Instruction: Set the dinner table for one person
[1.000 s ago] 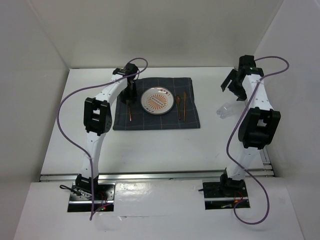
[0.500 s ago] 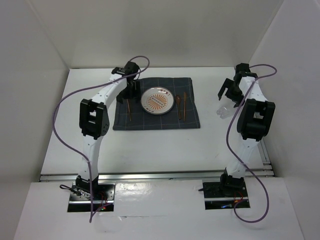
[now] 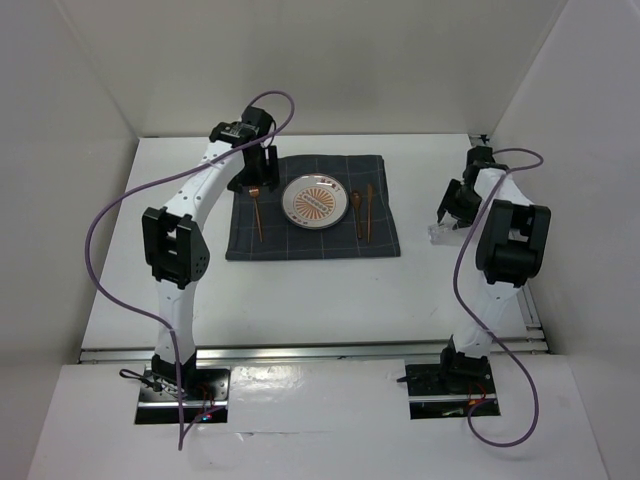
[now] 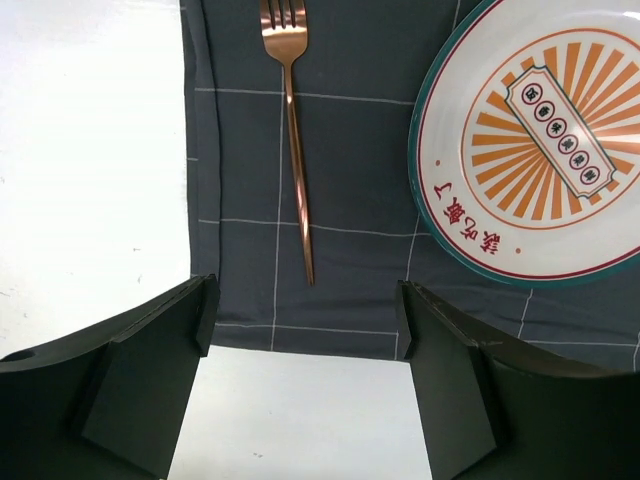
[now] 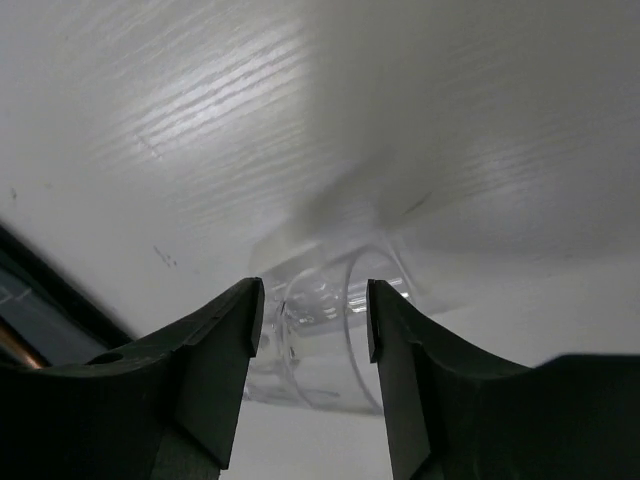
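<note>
**Fork released, glass approached**

Within the last second the left jaws were opened and lifted. They were seen spread wide and empty above the far left part of the grey checked mat (image 4: 350,200). The fork (image 4: 291,140) was left lying flat on the mat, just left of the plate (image 4: 540,140). A spoon (image 3: 357,212) and 1 more utensil (image 3: 369,210) lay right of the plate.

The right jaws were brought down in the same second and partly narrowed at a clear glass (image 5: 325,310), which lay on its side on the bare tabletop (image 3: 300,290) well right of the mat. The glass showed in the gap and past the tips; whether it was grasped could not be told.

The white, metal-railed tabletop carried the mat at its far middle. The cutlery was judged placed, with the glass probably the 1 piece left to set.
</note>
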Controlling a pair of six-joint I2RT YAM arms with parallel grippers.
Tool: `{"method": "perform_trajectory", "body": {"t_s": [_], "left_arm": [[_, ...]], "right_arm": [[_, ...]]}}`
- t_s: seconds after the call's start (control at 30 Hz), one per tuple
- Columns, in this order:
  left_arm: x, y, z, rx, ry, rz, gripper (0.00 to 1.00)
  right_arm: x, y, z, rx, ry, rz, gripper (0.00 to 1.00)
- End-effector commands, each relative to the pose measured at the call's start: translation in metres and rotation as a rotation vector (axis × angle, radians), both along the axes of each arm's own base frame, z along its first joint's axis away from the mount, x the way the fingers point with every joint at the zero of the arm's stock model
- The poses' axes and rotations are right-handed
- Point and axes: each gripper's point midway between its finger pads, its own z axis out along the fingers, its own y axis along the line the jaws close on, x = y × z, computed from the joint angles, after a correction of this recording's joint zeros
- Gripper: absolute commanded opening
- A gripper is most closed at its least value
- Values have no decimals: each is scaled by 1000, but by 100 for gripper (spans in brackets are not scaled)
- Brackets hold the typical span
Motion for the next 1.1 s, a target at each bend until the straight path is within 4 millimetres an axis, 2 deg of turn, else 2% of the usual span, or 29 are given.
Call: {"method": "perform_trajectory", "body": {"t_s": [0.0, 0.07, 0.13, 0.2, 0.27, 0.3, 0.37, 0.4, 0.43, 0.53, 0.6, 0.73, 0.87, 0.9, 0.93, 1.07], "left_arm": [[-2, 3, 21, 11, -34, -12, 89], [-4, 3, 22, 11, -34, -12, 89], [-4, 3, 22, 11, -34, -12, 89], [-4, 5, 22, 19, -36, -8, 89], [-5, 5, 19, 21, -28, -8, 89], [-5, 5, 19, 21, -28, -8, 88], [-5, 5, 19, 21, -28, -8, 88], [-5, 5, 19, 21, -28, -8, 88], [-5, 5, 19, 21, -28, -8, 88], [-5, 1, 22, 18, -36, -17, 88], [-7, 1, 21, 21, -28, -17, 88], [-10, 0, 21, 36, -21, -30, 88], [-12, 2, 21, 48, -15, -26, 88], [-12, 2, 21, 48, -15, -26, 88], [-12, 2, 21, 48, -15, -26, 88], [-12, 2, 21, 48, -15, -26, 88]], "right_arm": [[11, -1, 49, -14, -158, 14, 56], [10, 2, 60, -6, -184, 11, 46], [6, 3, 60, -4, -176, 10, 46], [3, 4, 71, -7, -191, 11, 48], [-3, 5, 75, 0, -178, 2, 55], [-4, 5, 80, -3, -191, 2, 55], [-9, 6, 82, 0, -176, 2, 64], [-12, 7, 81, 2, -164, 2, 74], [-16, 8, 81, 3, -163, 2, 80], [-24, 9, 70, 4, -140, 10, 92], [-22, 12, 69, 19, -152, 17, 92], [-23, 24, 54, 83, -138, 51, 92], [-21, 35, 46, 142, -151, 75, 83], [-19, 36, 51, 147, -173, 81, 80], [-21, 37, 48, 149, -165, 80, 75], [-21, 38, 49, 153, -167, 92, 68]]}}
